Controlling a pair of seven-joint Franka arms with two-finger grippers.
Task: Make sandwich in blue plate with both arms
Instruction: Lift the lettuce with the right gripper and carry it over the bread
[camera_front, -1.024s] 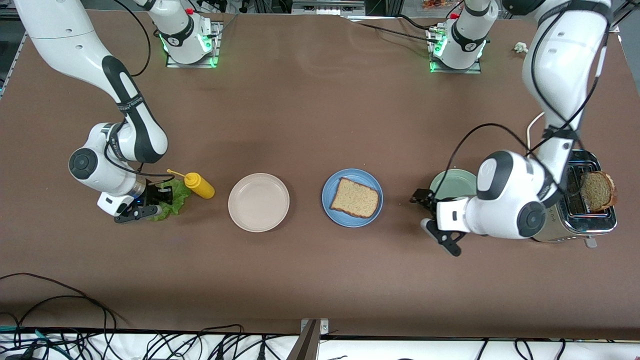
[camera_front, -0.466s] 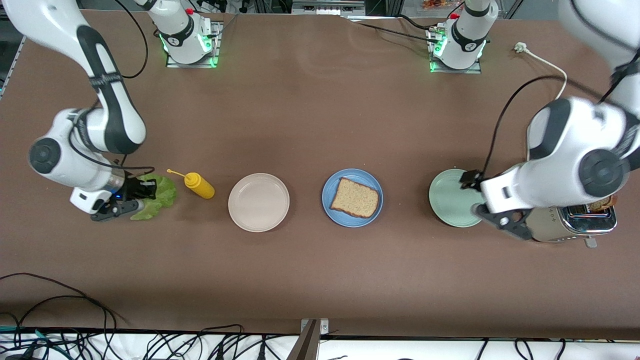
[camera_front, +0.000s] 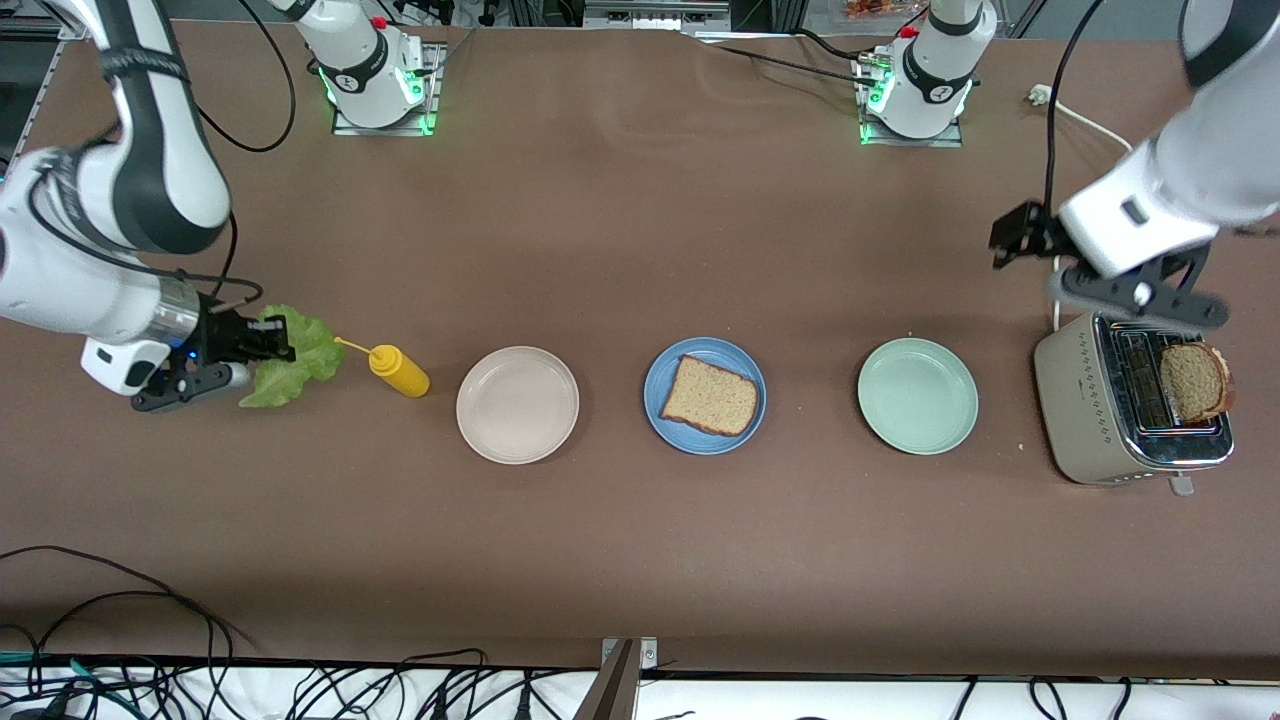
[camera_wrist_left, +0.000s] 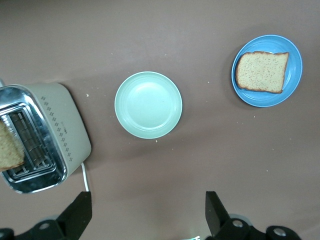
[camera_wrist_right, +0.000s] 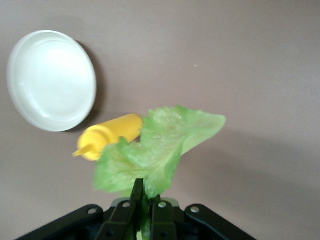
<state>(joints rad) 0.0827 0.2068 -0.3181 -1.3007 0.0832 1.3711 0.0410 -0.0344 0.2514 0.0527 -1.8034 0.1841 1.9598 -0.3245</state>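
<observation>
One brown bread slice (camera_front: 710, 396) (camera_wrist_left: 262, 72) lies flat on the blue plate (camera_front: 745, 362) (camera_wrist_left: 296, 70) at mid-table. A second slice (camera_front: 1195, 382) (camera_wrist_left: 9, 150) stands in the toaster's slot. My right gripper (camera_front: 262, 352) (camera_wrist_right: 146, 192) is shut on the stem edge of a ruffled green lettuce leaf (camera_front: 295, 350) (camera_wrist_right: 160, 145), held up over the table beside the yellow bottle. My left gripper (camera_front: 1040, 262) (camera_wrist_left: 146, 212) hangs open and holds nothing, high over bare table next to the toaster.
A yellow squeeze bottle (camera_front: 398, 370) (camera_wrist_right: 107, 136) lies beside the lettuce. A cream plate (camera_front: 517, 404) (camera_wrist_right: 50, 80) and a mint-green plate (camera_front: 917, 396) (camera_wrist_left: 148, 104) flank the blue one. The toaster (camera_front: 1075, 400) (camera_wrist_left: 65, 130) stands at the left arm's end, its white cord (camera_front: 1090, 125) trailing toward the bases.
My right gripper finished shutting on the lettuce and lifted it off the table. My left arm rose and swung away from the mint-green plate to over the table by the toaster.
</observation>
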